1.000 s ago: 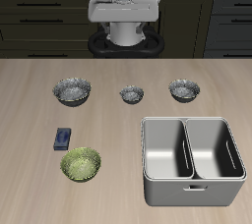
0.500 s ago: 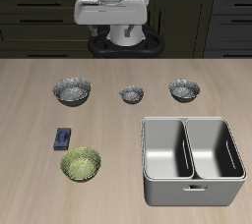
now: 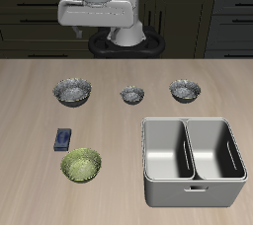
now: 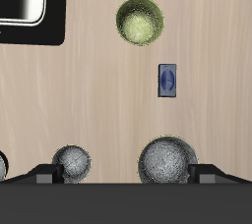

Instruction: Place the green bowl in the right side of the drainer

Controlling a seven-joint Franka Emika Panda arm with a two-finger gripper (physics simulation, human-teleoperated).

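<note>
The green bowl (image 3: pixel 81 165) is a yellow-green translucent bowl standing upright near the table's front edge; the wrist view shows it (image 4: pixel 140 21) empty. The drainer (image 3: pixel 193 120), a light-grey bin with two deep compartments, stands beside it along the front edge, and only one corner of it (image 4: pixel 30 22) shows in the wrist view. My gripper (image 3: pixel 96 20) hangs high over the table's back edge, far from both. Its fingers (image 4: pixel 41 177) stand wide apart with nothing between them, so it is open.
Three grey metallic bowls stand in a row across the back part of the table: a large one (image 3: pixel 72 92), a small one (image 3: pixel 132 95) and a medium one (image 3: pixel 184 91). A small blue object (image 3: pixel 63 137) lies just behind the green bowl.
My arm has swung sideways at the table's back, toward the side where the green bowl lies. Nothing on the table has moved.
</note>
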